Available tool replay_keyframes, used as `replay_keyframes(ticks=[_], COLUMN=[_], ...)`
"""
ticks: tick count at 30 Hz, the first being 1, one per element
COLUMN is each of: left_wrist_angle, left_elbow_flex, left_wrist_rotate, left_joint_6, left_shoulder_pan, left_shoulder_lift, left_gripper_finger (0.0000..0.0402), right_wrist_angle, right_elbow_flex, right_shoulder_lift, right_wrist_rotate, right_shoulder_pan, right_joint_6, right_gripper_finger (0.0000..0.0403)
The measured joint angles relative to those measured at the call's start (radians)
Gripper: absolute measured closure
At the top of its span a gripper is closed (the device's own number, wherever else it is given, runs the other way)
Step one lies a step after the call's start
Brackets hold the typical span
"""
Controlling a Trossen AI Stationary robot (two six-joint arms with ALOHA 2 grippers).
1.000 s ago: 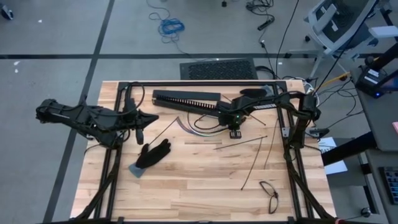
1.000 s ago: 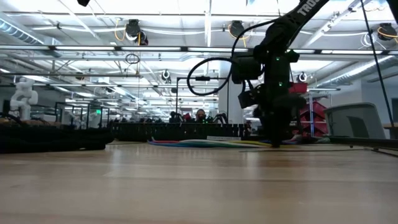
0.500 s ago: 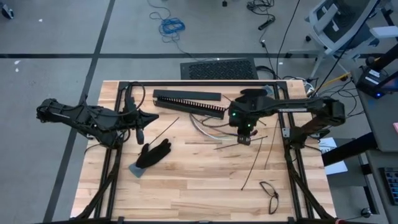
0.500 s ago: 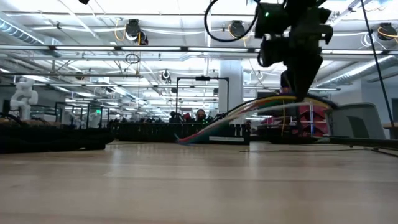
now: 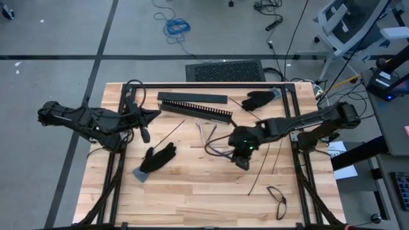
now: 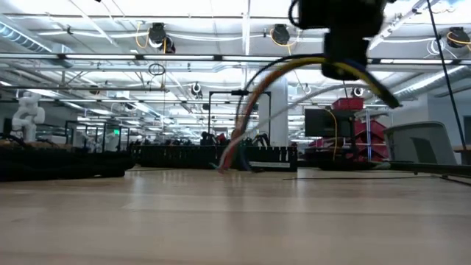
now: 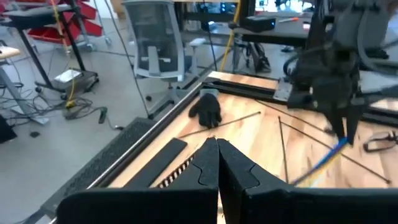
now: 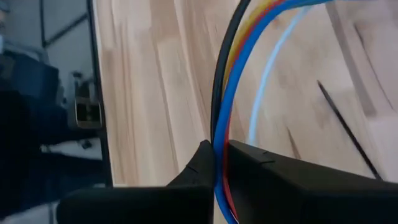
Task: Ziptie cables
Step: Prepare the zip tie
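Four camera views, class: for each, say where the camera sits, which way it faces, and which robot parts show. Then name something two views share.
High view: above the table, looking straight down; both arms show, left gripper waiting at the left, right gripper holding the cables.
Low view: table height, looking level into the room; the right gripper lifts the cables.
Left wrist view: past shut fingers towards the right arm.
Right wrist view: fingers clamped on the cables.
Shared: cables.
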Motion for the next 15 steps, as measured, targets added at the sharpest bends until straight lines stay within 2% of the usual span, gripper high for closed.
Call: replay_keyframes(ticks=[5,9,12,15], left_wrist_angle=[0.015,0.016,0.016,0.016], left_elbow_flex=[0.0,0.0,0.0,0.0], left_wrist_rotate=[0.0,-0.001,-0.001,-0.001], left_joint_6=[0.023,0.023,0.023,0.017], left_shoulder_pan=[0.0,0.0,0.0,0.0], left_shoulder_lift=[-0.02,-0.034,-0.044,-0.045], left_gripper_finger=[0.0401,0.0401,0.0402,0.0401], right_wrist_angle=[0.039,0.002,-0.128,-0.359], right_elbow_flex=[0.184,0.431,0.649,0.798], right_shoulder_lift=[0.115,0.234,0.325,0.393], right_wrist_rotate=[-0.038,-0.079,-0.095,-0.066], right_shoulder_pan=[-0.025,-0.037,-0.032,-0.013], right_joint_6=[-0.156,-0.32,-0.479,-0.62], right_gripper_finger=[0.0391,0.0391,0.0391,0.0391])
